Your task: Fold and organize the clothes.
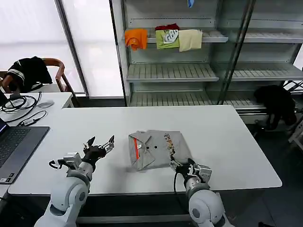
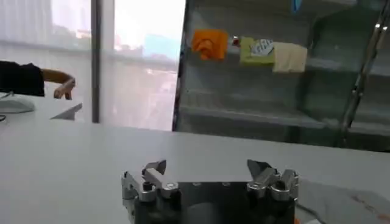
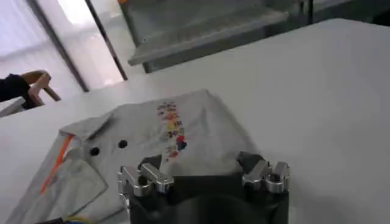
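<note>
A light grey shirt (image 1: 154,149) lies folded on the white table (image 1: 227,142), with an orange-red stripe at its neck and a column of tiny colourful prints. My left gripper (image 1: 100,143) hovers open just left of it, nothing between its fingers. In the left wrist view the open left gripper (image 2: 207,167) faces bare table, and the shirt (image 2: 341,201) lies off to one side. My right gripper (image 1: 182,164) stands open at the shirt's near right corner. In the right wrist view the right gripper (image 3: 198,161) is spread over the shirt (image 3: 152,137) near the prints.
A laptop (image 1: 14,144) and cables (image 1: 21,106) sit on the side desk at the left. Behind the table, a shelf (image 1: 173,71) holds orange, green and cream folded garments (image 1: 165,39). Black garments hang on a chair (image 1: 28,71) and at the right (image 1: 277,101).
</note>
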`<state>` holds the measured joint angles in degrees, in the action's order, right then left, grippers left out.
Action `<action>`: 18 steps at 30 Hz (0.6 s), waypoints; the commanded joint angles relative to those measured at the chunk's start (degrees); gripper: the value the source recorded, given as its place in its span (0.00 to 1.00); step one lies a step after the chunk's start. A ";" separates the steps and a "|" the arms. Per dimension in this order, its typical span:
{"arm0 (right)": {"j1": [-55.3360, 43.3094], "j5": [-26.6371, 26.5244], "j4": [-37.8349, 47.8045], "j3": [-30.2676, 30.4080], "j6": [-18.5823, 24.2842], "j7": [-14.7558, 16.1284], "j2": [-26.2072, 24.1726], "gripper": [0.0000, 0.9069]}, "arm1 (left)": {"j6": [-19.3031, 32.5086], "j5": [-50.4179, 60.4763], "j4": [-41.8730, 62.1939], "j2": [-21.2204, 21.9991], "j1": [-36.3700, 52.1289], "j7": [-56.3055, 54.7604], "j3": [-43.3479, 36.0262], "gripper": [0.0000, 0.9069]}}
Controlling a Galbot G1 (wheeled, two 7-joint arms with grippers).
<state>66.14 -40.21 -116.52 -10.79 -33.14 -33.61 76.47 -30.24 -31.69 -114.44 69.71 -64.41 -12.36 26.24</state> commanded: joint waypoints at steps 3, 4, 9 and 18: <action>0.90 -2.43 2.39 -1.26 0.02 -1.34 0.32 1.00 | -0.17 -0.17 -0.56 -0.26 -0.09 0.04 0.26 1.00; 1.05 -2.26 2.21 -1.18 0.03 -1.34 0.28 1.00 | -0.18 -0.23 -0.70 -0.34 -0.21 0.04 0.31 1.00; 2.01 -2.05 -2.52 -1.61 -0.04 -1.48 -0.41 1.00 | -0.31 -0.59 -1.42 -0.59 -0.84 0.02 0.89 1.00; -4.11 6.41 -7.07 -0.48 -0.12 -0.30 -0.35 1.00 | -0.52 -0.85 -3.77 0.06 -1.96 -0.29 1.77 1.00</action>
<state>66.74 -40.60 -119.37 -11.80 -33.33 -34.87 75.77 -30.68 -32.44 -116.47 69.59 -65.74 -12.47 27.47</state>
